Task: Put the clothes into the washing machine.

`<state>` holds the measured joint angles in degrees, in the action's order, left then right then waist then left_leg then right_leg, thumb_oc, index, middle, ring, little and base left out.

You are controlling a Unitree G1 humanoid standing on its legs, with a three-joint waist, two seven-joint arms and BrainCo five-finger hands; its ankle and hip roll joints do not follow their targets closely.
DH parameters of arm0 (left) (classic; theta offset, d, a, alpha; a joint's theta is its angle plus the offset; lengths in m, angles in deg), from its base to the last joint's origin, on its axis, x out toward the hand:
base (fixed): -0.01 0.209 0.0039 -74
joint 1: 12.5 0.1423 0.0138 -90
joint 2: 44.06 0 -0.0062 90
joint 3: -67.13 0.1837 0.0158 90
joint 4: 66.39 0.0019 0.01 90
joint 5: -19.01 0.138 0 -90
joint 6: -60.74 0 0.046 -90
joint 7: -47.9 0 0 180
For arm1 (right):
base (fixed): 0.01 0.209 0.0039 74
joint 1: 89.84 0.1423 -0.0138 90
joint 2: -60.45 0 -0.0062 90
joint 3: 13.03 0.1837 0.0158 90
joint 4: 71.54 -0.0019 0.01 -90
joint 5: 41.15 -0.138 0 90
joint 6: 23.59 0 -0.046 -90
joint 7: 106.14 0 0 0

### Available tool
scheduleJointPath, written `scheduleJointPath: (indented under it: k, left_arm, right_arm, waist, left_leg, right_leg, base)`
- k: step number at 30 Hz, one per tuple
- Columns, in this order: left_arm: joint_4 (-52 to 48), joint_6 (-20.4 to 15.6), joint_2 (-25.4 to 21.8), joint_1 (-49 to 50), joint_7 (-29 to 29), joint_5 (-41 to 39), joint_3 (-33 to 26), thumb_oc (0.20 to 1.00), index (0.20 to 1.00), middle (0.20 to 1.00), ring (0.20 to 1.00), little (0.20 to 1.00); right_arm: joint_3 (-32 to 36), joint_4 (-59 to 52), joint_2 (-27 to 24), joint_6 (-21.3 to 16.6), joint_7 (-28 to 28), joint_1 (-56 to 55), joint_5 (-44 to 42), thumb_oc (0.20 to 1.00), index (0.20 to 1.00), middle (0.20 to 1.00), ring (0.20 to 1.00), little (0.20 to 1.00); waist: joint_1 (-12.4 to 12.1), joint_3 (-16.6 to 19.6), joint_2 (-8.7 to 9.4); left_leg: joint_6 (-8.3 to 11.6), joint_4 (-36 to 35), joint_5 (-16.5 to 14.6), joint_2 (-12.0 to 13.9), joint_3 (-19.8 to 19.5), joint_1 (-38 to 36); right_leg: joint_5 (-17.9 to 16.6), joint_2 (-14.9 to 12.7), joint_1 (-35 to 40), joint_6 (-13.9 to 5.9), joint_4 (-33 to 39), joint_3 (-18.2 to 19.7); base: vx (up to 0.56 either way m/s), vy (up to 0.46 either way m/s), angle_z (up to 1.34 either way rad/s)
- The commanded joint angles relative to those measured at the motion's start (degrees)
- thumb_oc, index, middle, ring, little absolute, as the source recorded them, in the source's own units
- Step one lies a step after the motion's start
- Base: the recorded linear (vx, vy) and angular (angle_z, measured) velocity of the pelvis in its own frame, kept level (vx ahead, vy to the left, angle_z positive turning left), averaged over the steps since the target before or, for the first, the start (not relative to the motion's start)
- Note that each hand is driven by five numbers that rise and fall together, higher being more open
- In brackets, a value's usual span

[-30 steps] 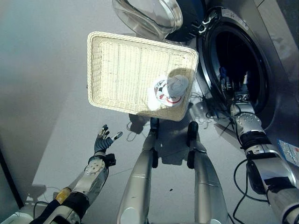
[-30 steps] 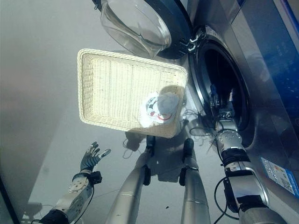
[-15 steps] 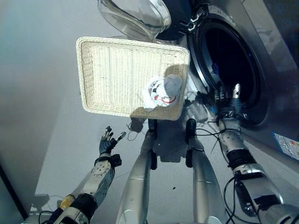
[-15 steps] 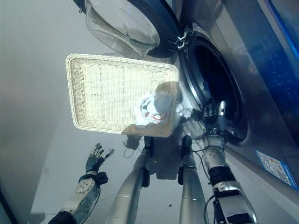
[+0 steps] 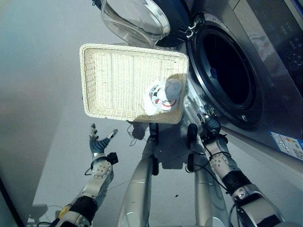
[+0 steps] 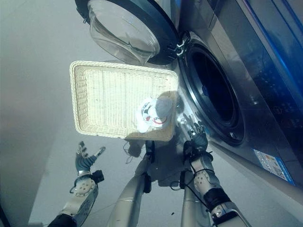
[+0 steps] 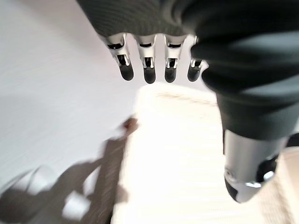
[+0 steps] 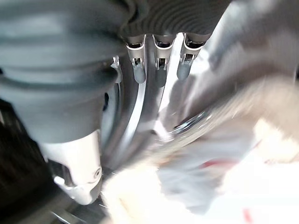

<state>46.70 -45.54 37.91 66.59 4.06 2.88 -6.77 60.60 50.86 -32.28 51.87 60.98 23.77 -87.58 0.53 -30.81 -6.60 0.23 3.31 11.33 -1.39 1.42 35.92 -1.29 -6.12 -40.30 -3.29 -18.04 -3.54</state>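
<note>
A cream wicker basket [image 5: 113, 80] lies on the floor in front of the washing machine [image 5: 265, 90]. In its near right corner sits a bunched white and grey garment with red and black print [image 5: 162, 96]. The machine's round opening [image 5: 226, 75] is dark, and its glass door [image 5: 137, 20] is swung open behind the basket. My right hand [image 5: 209, 124] is open and holds nothing, just outside the drum's lower rim and right of the garment, which appears close past its fingers as white and grey cloth [image 8: 224, 177]. My left hand [image 5: 98, 144] is open over the floor, near the basket's front left.
Grey floor [image 5: 42, 118] spreads to the left of the basket. The machine's metal front [image 5: 284, 118] runs along the right side. A small label [image 5: 288, 144] is stuck low on the machine front.
My right hand has come back out of the drum and now hovers by the basket's near right corner. The left hand has shifted slightly left. The camera view has also shifted.
</note>
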Motion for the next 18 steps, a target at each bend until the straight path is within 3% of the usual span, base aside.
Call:
scheduleJointPath:
  k: [1,4,8,13,18]
  left_arm:
    - [-7.17,2.85,-4.99,2.08,-7.35,11.94,-4.83,1.000,1.000,1.000,1.000,1.000]
    - [-12.75,5.65,-7.63,1.62,-10.37,19.33,-6.79,1.000,1.000,1.000,1.000,1.000]
    - [-18.21,6.22,-10.12,-0.23,-10.94,26.64,-6.57,1.000,1.000,1.000,1.000,1.000]
    - [-20.26,8.08,-11.26,-4.83,-2.42,29.73,-1.76,1.000,1.000,1.000,1.000,1.000]
    - [-14.94,17.03,-11.92,-13.77,11.13,22.92,8.38,1.000,1.000,1.000,1.000,1.000]
  right_arm:
    - [-1.93,-3.77,-1.98,2.34,-1.04,-4.86,12.44,1.000,1.000,1.000,1.000,1.000]
    - [-3.34,-3.90,-3.16,3.08,-0.41,-7.77,15.03,1.000,1.000,1.000,1.000,1.000]
    - [-4.32,-2.88,-2.85,2.16,0.91,-10.52,14.13,1.000,1.000,1.000,1.000,1.000]
    - [-5.30,-2.51,-2.15,1.82,1.17,-10.34,13.18,1.000,1.000,1.000,1.000,1.000]
    - [-6.37,-2.77,-2.07,3.15,0.73,-7.00,12.31,1.000,1.000,1.000,1.000,1.000]
  waist:
    - [-0.82,1.02,2.21]
    - [-0.65,1.02,3.13]
    - [-0.37,1.02,4.30]
    - [0.09,1.02,5.23]
    - [2.01,1.02,5.88]
  left_leg:
    - [0.90,3.38,-4.42,-4.04,-0.65,-1.39]
    - [1.06,3.53,-4.82,-3.80,-0.66,-2.10]
    - [1.15,3.50,-5.39,-3.58,-0.68,-3.00]
    - [1.17,3.92,-5.76,-3.45,-0.65,-3.10]
    - [1.41,3.94,-5.67,-3.15,0.28,-2.89]
  right_leg:
    - [-8.29,2.42,3.11,-0.26,11.18,-0.83]
    - [-8.38,2.57,3.74,-0.33,11.60,-0.66]
    - [-8.11,2.95,4.41,-0.34,11.57,-0.55]
    - [-7.80,3.29,4.46,-0.46,10.80,-0.69]
    - [-8.49,3.85,3.78,-0.66,10.80,-0.30]
  base:
    - [0.00,0.000,0.00]
    - [-0.01,-0.009,-0.02]
    - [0.00,-0.035,-0.01]
    - [0.00,-0.071,-0.02]
    - [0.00,-0.021,-0.01]
